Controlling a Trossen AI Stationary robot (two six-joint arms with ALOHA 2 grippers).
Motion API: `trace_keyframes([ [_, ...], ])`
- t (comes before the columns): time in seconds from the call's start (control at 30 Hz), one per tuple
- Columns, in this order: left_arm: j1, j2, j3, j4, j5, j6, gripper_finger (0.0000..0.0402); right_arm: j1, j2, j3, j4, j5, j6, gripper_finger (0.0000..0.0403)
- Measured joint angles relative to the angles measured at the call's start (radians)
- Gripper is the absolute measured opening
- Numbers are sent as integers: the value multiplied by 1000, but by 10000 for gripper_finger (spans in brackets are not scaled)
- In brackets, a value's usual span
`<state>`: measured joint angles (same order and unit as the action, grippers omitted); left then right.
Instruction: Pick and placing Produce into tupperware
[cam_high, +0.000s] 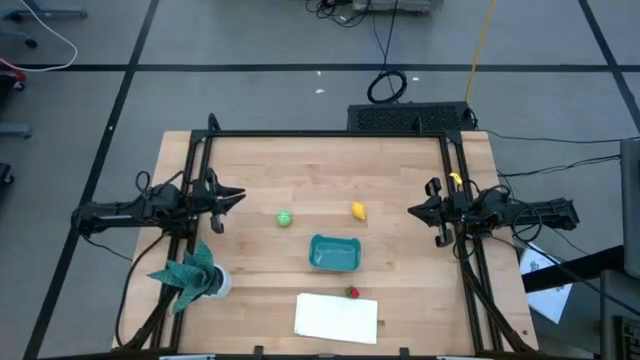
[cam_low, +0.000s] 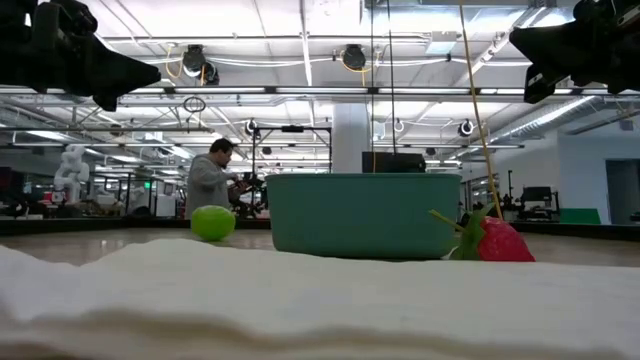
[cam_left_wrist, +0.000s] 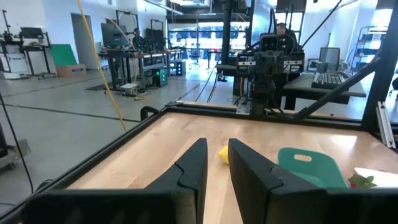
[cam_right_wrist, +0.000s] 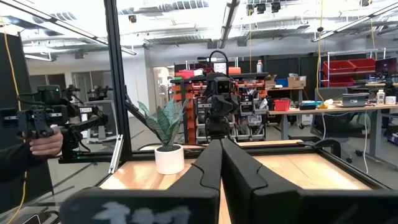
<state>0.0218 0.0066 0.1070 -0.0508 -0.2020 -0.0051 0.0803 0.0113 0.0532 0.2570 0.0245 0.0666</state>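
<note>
The green round piece (cam_high: 285, 218) (cam_low: 212, 222) and the yellow lemon-like piece (cam_high: 358, 210) (cam_left_wrist: 223, 155) rest on the wooden table, near its middle. The teal tupperware (cam_high: 334, 253) (cam_low: 362, 215) (cam_left_wrist: 309, 167) stands just nearer. The red piece (cam_high: 352, 292) (cam_low: 500, 240) lies beside the far edge of a white rectangle. My left gripper (cam_high: 240, 196) (cam_left_wrist: 216, 144) hovers at the table's left side, its fingers a narrow gap apart. My right gripper (cam_high: 410, 210) (cam_right_wrist: 221, 144) hovers at the right side, shut. Neither touches anything.
A white flat rectangle (cam_high: 337, 317) (cam_low: 300, 300) lies at the near edge. A teal leafy plant in a white pot (cam_high: 190, 272) (cam_right_wrist: 166, 134) stands at the near left. A black frame (cam_high: 330, 133) borders the table. A person's hand (cam_right_wrist: 43, 144) holds a device beyond the table.
</note>
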Motion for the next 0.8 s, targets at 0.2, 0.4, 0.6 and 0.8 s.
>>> trace_keyframes([
  [0.2,0,0,0,0,0,0,72,0,0,0,0,0,0,0],
  [0.4,0,0,0,-7,0,-5,72,0,0,0,14,0,-16,0],
  [0.6,0,0,0,-19,0,-5,72,0,0,0,16,0,-109,0],
  [0.8,0,0,0,-29,-20,18,72,0,0,0,15,1,-116,0],
])
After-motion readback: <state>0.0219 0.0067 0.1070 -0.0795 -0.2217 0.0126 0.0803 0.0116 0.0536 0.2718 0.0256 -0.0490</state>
